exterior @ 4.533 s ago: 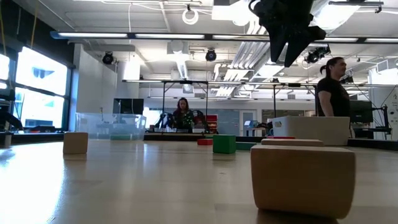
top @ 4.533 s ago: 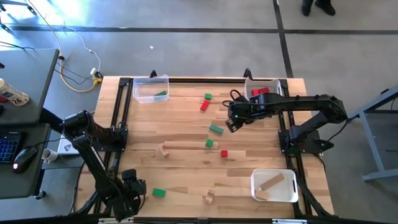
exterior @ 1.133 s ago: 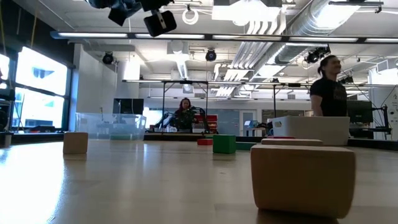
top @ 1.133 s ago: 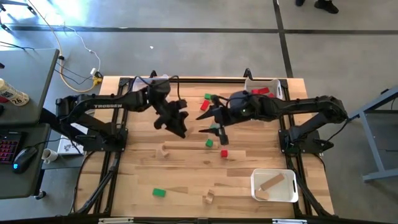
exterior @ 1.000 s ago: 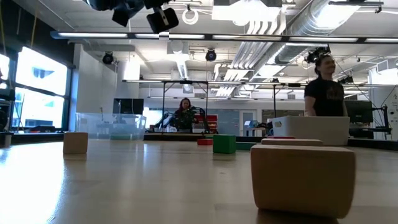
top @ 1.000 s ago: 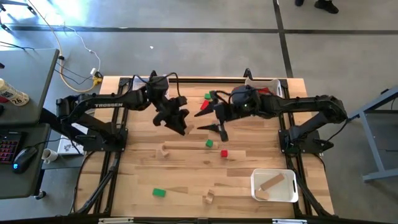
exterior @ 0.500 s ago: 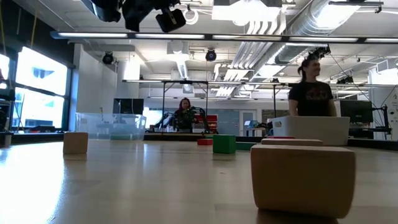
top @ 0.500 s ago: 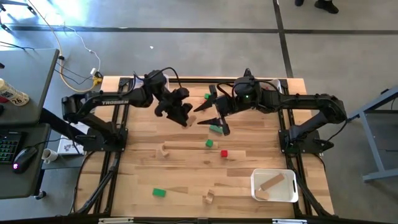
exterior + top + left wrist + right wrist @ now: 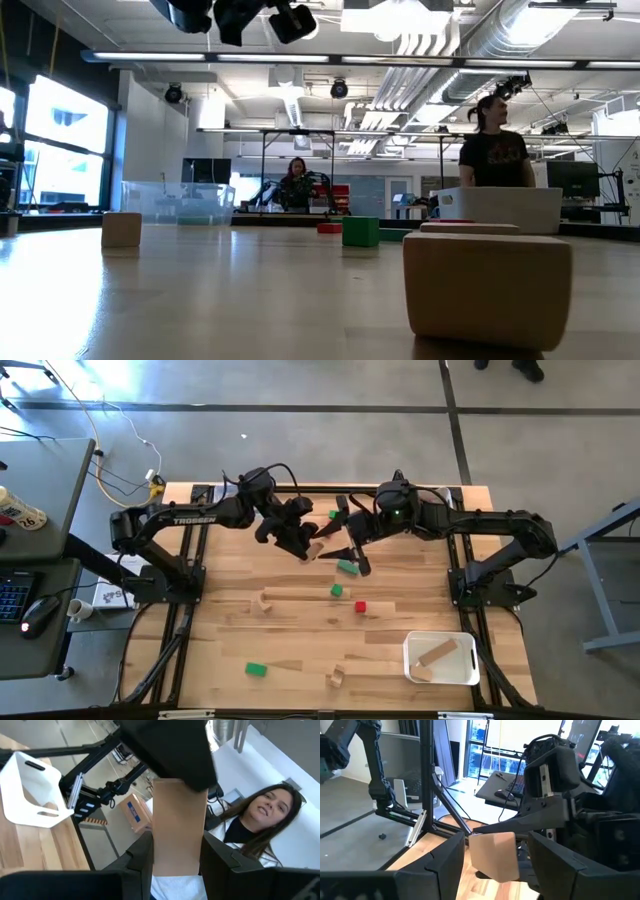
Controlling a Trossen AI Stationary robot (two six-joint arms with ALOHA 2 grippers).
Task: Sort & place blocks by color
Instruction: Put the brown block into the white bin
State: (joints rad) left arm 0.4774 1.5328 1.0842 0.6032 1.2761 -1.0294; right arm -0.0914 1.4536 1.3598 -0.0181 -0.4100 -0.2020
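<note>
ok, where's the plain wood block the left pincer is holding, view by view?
High: plain wood block is mid-table toward the far edge, between the two arms.
Low: not in it.
Left wrist: centre, clamped between that arm's own fingers.
Right wrist: lower centre, between the open fingers of the right pincer.
Shared landmark: the left pincer gripping it.

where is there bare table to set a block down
Bare wood lies between the white bin and the plain block, and left of the green block. Crowded: mid-table, where both claws meet.
</note>
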